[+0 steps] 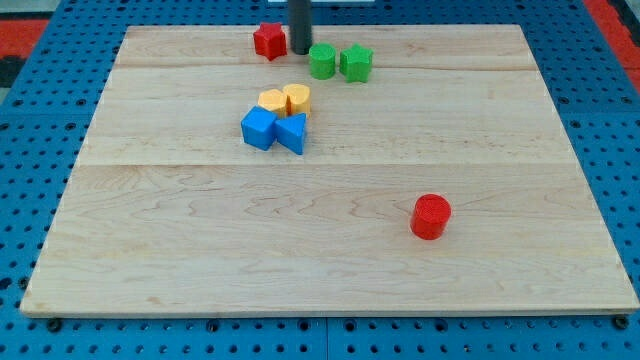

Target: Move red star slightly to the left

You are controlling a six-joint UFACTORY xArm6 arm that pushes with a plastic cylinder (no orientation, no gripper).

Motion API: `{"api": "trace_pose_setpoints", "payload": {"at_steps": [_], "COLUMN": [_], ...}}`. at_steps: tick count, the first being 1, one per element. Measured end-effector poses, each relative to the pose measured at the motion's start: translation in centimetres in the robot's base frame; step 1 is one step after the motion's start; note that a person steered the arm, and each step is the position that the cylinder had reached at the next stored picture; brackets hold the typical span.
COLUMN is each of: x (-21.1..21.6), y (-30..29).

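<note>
The red star [269, 41] lies near the view's top edge of the wooden board [320, 250], left of centre. My tip [300, 51] stands just to the star's right, between it and a green cylinder [322, 61]. The dark rod rises straight up out of the view. A small gap shows between the tip and the star.
A green star [356, 63] sits right of the green cylinder. Two yellow blocks [285, 100] and two blue blocks [274, 130] cluster at the board's middle left. A red cylinder [431, 217] stands at the lower right. Blue pegboard surrounds the board.
</note>
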State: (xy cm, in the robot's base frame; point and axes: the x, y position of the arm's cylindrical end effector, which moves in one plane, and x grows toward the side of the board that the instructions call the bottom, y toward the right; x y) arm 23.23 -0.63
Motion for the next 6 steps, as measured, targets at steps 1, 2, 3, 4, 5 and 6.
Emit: {"api": "trace_pose_setpoints", "payload": {"at_steps": [1,2,3,4,5,6], "x": [-1.4,-3.1,-3.0,-1.8,-1.8,0.5], "y": [-0.5,-7.1,-14.8,-16.2,-11.2,-7.6]}}
